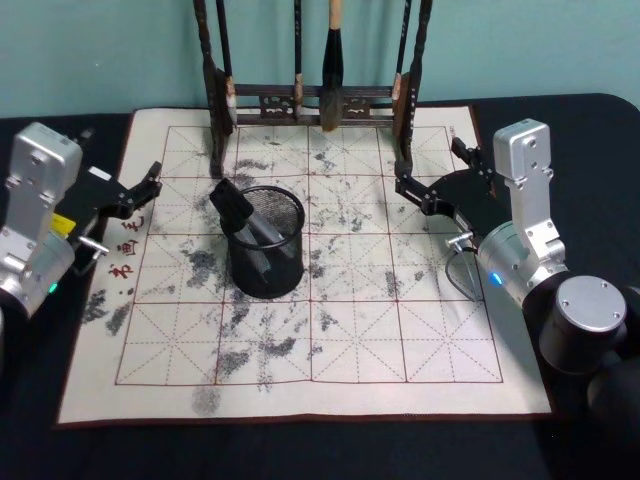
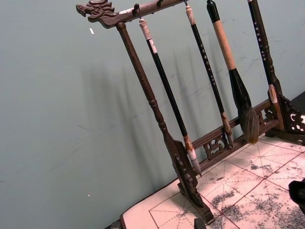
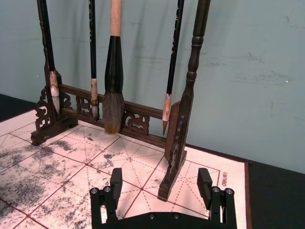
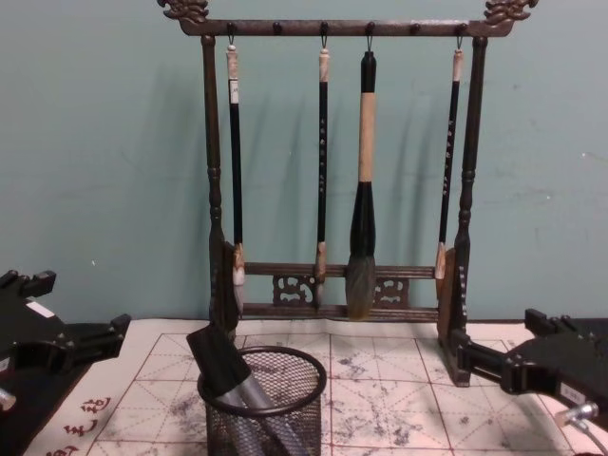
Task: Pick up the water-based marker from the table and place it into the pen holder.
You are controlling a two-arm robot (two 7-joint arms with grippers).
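The pen holder (image 1: 272,268), a round black wire-mesh cup, stands on the ink-stained grid mat left of centre; the chest view shows it low in front (image 4: 285,404). The water-based marker (image 1: 236,206), grey with a black cap, leans inside it, with the cap (image 4: 215,358) sticking out over the rim on the left. My left gripper (image 1: 144,190) hovers open at the mat's left edge, a hand's width from the cup. At the mat's right side my right gripper (image 1: 432,172) is open with nothing between its fingers (image 3: 116,177), and it points toward the rack's right post.
A tall dark wooden brush rack (image 1: 300,100) with several hanging brushes stands along the mat's far edge, before a teal wall (image 4: 95,142). Its right foot (image 3: 167,186) sits just ahead of my right gripper. The mat (image 1: 350,340) lies on a black tabletop.
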